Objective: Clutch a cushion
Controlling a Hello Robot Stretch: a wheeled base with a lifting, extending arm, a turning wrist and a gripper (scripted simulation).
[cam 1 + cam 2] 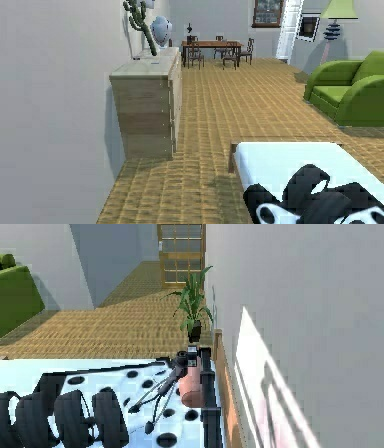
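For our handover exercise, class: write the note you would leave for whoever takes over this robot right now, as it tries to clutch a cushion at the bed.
Gripper: seen against the dotted bed; cannot tell whether it holds anything.
Things: a black-and-white padded shape, likely the cushion, lies on the bed; in the arm side view its black ridges sit left of the gripper.
Done: robot stands at the bed with the arm out.
Left: nothing hangs clear of the bed, so check the grasp and lift.
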